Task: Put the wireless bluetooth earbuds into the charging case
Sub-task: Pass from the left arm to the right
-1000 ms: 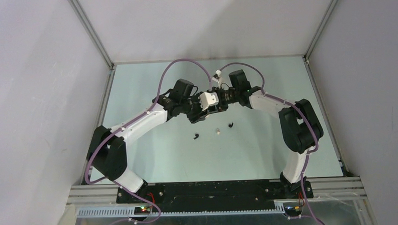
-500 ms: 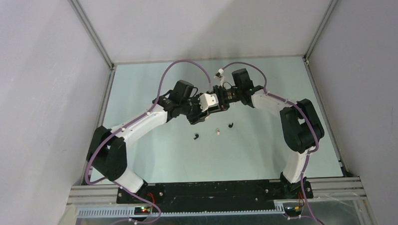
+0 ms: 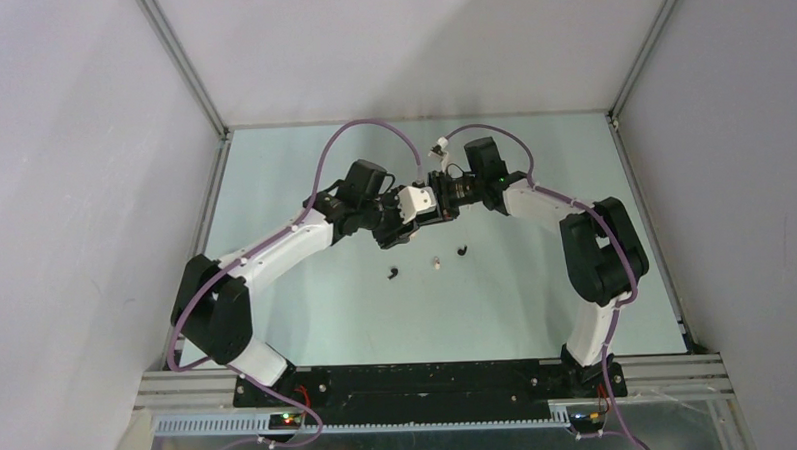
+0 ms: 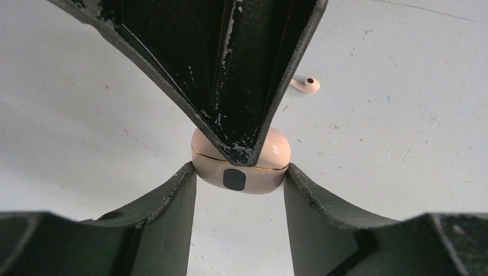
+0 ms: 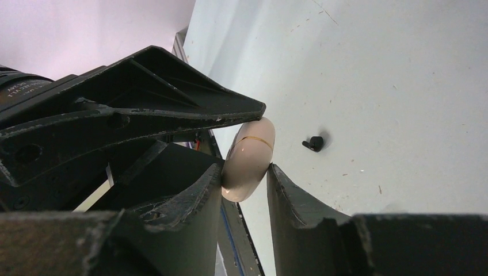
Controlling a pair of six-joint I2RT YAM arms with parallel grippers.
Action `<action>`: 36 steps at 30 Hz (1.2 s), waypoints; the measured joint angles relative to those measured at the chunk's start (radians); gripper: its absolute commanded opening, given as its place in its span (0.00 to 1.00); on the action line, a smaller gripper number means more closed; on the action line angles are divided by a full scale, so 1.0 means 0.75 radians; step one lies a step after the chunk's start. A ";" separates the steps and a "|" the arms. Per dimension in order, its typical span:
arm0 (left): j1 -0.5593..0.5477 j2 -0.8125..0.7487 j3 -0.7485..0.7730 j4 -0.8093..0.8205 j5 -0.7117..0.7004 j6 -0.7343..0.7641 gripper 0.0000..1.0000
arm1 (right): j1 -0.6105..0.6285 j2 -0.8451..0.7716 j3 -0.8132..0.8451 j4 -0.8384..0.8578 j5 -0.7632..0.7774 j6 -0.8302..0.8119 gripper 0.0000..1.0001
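Note:
The cream-pink charging case (image 4: pixel 241 169), lid closed along its gold seam, hangs above the table. My left gripper (image 4: pixel 239 172) is shut on its two sides. My right gripper (image 5: pixel 244 171) pinches the same case (image 5: pixel 248 161) across its flat faces, and one right finger (image 4: pixel 230 75) crosses the lid in the left wrist view. In the top view the two grippers meet mid-table, left (image 3: pixel 403 228) and right (image 3: pixel 436 206). On the table lie a black earbud (image 3: pixel 392 275), a cream-white earbud (image 3: pixel 436 263) and another black earbud (image 3: pixel 461 251). A cream earbud (image 4: pixel 305 84) and a black one (image 5: pixel 313 143) also show.
The pale table (image 3: pixel 538 310) is boxed in by grey walls with metal rails (image 3: pixel 211 141) at its edges. Purple cables (image 3: pixel 337 147) loop over both wrists. The arm bases stand on the black plate (image 3: pixel 430 379) at the near edge.
My right gripper has narrowed its jaws onto the case. The left gripper and the loose earbuds stay put.

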 measured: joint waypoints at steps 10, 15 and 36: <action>0.000 -0.003 -0.001 -0.002 -0.004 -0.002 0.56 | -0.001 0.005 0.000 0.008 -0.009 0.014 0.16; 0.000 -0.018 -0.022 0.025 -0.007 -0.012 0.91 | -0.004 0.006 0.000 0.009 -0.028 0.015 0.16; 0.178 -0.230 -0.049 0.006 0.354 -0.054 1.00 | -0.069 -0.129 0.000 -0.211 -0.059 -0.262 0.14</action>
